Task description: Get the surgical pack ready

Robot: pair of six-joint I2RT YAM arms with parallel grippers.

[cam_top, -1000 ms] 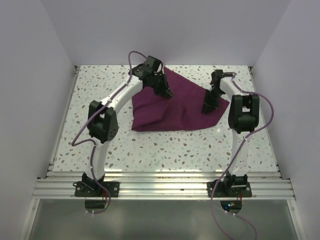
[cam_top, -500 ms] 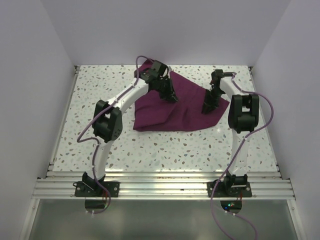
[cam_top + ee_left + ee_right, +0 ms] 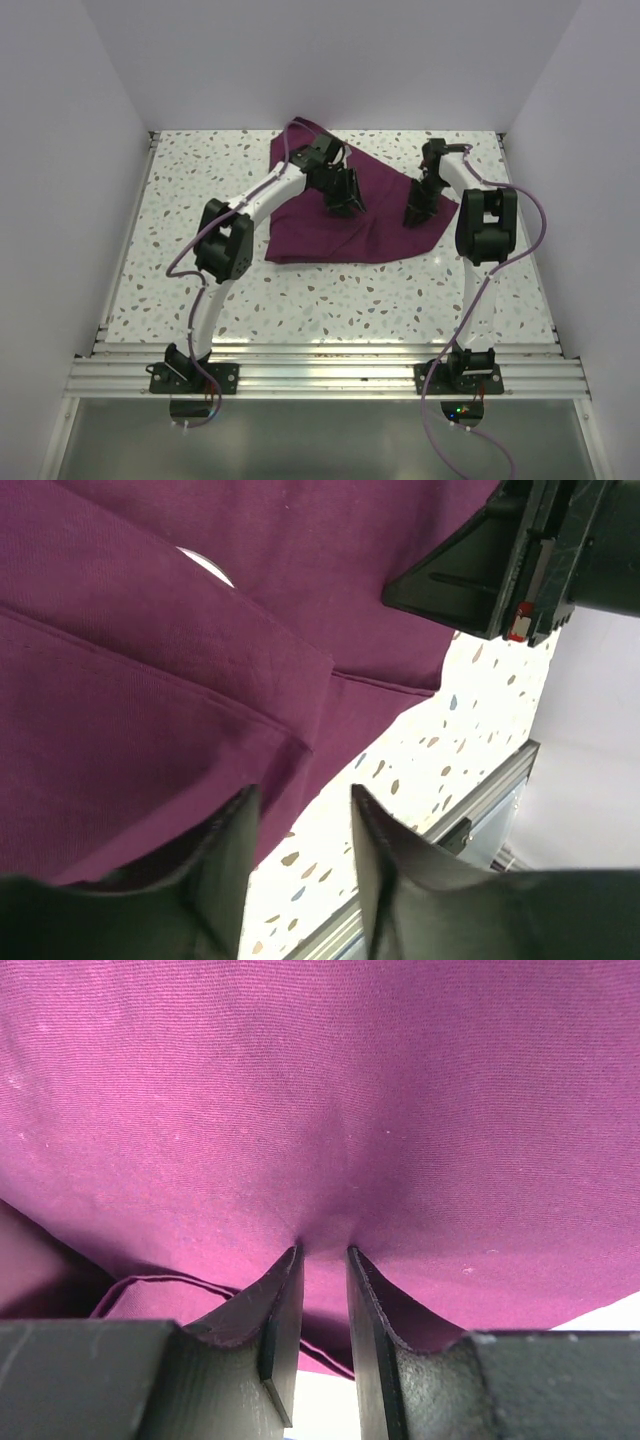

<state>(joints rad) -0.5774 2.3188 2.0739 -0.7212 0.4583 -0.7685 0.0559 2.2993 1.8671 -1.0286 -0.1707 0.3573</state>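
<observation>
The surgical pack shows as a deep-maroon cloth (image 3: 330, 225) folded into a bundle mid-table. My left gripper (image 3: 347, 203) hovers over its upper middle, tilted. In the left wrist view the left gripper (image 3: 302, 795) is open, with only the cloth's edge (image 3: 150, 710) and speckled table in the gap. A small pale shiny patch (image 3: 205, 565) peeks out between folds. My right gripper (image 3: 413, 215) is down on the cloth's right part. In the right wrist view the right gripper (image 3: 323, 1252) is slightly open at the cloth (image 3: 320, 1110). No instruments or pads show.
The speckled table (image 3: 200, 290) runs on all sides of the cloth, with white walls (image 3: 70, 200) left, right and behind. An aluminium rail (image 3: 320, 375) carries both arm bases at the near edge. My right arm's black body (image 3: 520, 560) shows in the left wrist view.
My left gripper has moved to the right over the cloth and has opened from shut. The right arm has stayed in place with its gripper just as far open.
</observation>
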